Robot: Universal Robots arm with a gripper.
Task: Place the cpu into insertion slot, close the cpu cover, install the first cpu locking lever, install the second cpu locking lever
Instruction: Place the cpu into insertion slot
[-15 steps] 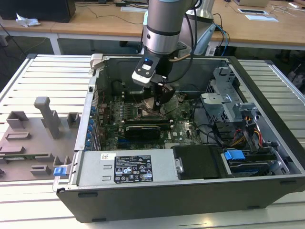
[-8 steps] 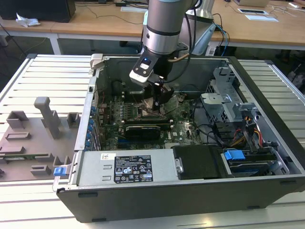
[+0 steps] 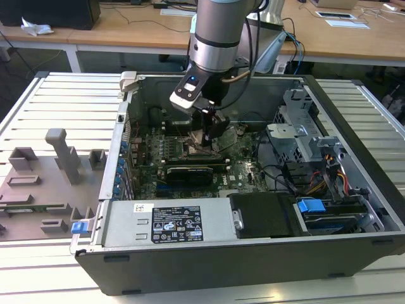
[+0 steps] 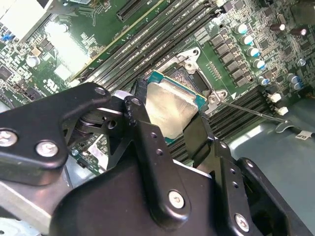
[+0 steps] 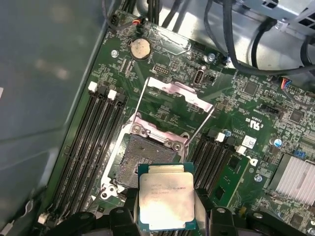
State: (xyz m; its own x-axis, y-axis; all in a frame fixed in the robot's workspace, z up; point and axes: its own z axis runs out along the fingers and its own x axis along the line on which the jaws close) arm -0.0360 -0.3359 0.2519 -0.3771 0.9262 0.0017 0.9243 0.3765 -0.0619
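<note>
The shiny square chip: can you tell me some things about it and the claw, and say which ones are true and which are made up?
1. The claw is gripping the cpu by its edges. True.
2. The cpu already lies in the insertion slot. False: the claw holds it, and the slot's dark pin field is bare.
3. The cpu cover is shut over the slot. False: it is flipped open, away from the pin field.
4. The slot sits on a green circuit board inside an open computer case. True.
</note>
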